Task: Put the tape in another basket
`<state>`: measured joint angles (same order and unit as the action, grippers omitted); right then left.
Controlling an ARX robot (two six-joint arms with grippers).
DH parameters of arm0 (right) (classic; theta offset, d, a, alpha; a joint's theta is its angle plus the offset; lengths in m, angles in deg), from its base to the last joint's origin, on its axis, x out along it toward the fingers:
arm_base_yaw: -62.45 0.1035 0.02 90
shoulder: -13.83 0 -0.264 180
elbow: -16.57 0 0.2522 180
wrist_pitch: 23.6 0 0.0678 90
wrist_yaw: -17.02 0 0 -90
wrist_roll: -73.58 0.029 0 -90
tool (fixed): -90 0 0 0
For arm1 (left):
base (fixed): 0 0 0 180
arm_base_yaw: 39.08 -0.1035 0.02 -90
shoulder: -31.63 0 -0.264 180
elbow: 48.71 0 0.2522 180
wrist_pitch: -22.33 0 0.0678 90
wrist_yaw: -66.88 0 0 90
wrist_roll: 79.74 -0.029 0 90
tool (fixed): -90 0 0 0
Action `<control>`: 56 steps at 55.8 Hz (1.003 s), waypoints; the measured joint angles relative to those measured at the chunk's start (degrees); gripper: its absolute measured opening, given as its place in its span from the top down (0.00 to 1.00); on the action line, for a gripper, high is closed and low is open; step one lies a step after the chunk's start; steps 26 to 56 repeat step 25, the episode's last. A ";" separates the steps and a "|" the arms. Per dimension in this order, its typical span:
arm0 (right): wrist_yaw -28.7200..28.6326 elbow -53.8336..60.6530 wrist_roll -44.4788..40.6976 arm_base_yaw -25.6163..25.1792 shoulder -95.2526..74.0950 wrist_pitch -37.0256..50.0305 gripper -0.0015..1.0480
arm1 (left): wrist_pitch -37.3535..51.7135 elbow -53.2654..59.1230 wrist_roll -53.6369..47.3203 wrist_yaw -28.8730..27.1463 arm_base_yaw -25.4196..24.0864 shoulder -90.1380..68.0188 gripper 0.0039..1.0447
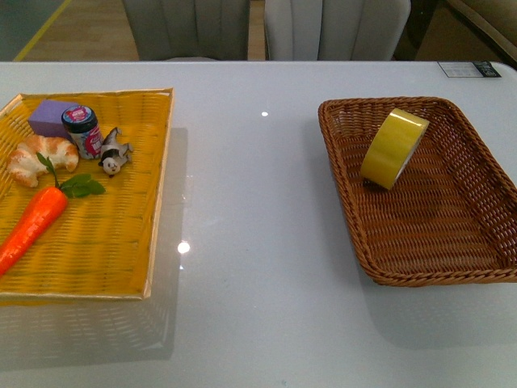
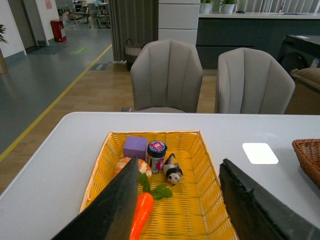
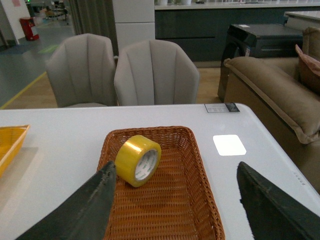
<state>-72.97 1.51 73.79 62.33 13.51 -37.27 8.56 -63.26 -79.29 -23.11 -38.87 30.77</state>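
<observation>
A white counter carries two woven containers. Toward its right edge sits a dark brown wicker basket, and inside it, near the far left corner, a roll of yellow packing tape stands on its edge, tilted, leaning toward the basket's left wall. The right gripper hovers short of the basket's near end with its jaws spread wide and empty; the tape lies ahead of it, apart, closer to one finger. Near the counter's left edge, a flat yellow tray holds a toy carrot, croissant, small jar, purple block and animal figurine. The left gripper is held up short of this tray, jaws wide, holding nothing.
</observation>
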 joint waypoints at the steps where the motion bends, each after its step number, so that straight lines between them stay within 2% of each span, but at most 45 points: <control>1: 0.00 -0.02 0.00 0.00 0.00 0.00 0.20 | 0.00 0.00 0.00 0.00 0.00 0.00 0.32; 5: 0.02 0.00 0.02 0.00 0.00 0.00 0.09 | 0.00 0.00 0.00 0.00 0.00 0.00 0.20; 9: 0.02 -0.02 0.00 0.00 0.00 0.00 0.09 | 0.00 0.00 0.00 0.00 0.00 0.00 0.07; 56: 0.00 0.00 0.00 0.00 0.00 0.00 0.09 | 0.00 0.00 -0.11 0.00 0.00 0.00 0.08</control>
